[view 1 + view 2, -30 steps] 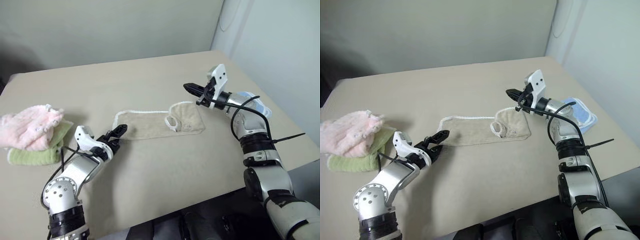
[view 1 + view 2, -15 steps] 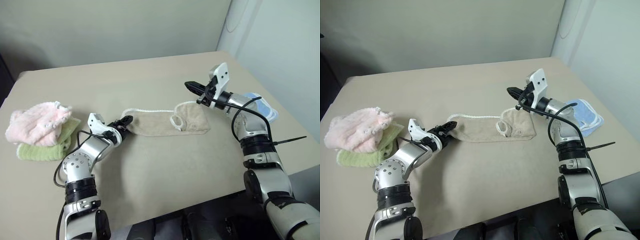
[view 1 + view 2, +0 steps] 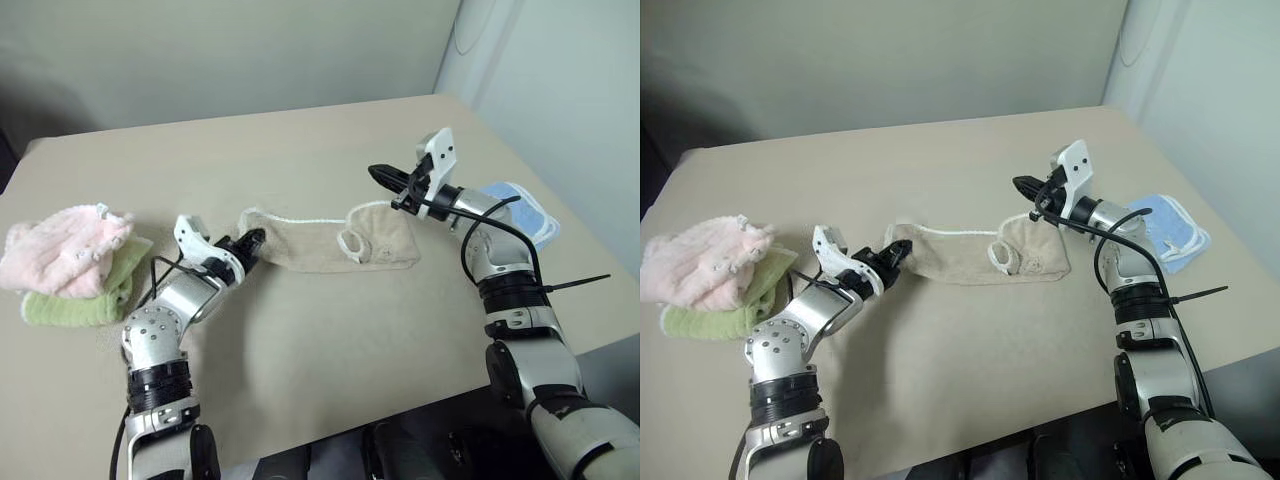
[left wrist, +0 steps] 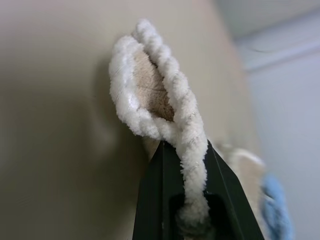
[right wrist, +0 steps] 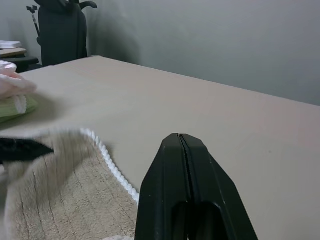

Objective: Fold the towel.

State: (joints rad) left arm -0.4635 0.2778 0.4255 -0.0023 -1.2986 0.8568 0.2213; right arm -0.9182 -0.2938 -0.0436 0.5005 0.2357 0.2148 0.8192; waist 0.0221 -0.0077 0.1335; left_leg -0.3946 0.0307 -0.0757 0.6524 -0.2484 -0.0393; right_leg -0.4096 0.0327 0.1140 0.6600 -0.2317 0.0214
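Observation:
The beige towel with white corded edging lies stretched across the middle of the table, with a small white loop near its right end. My left gripper is shut on the towel's left corner and holds it slightly off the table. In the left wrist view the white corded edge is pinched between the two black fingers. My right gripper hovers shut and empty just above the towel's right end, pointing left; the right wrist view shows its fingers pressed together.
A fluffy pink towel rests on a green one at the table's left side. A light blue cloth lies at the right edge behind my right arm. A dark chair stands beyond the table.
My left gripper reached the towel's left corner, closed on it and raised it a little. The right arm stayed still. The camera view has shifted.

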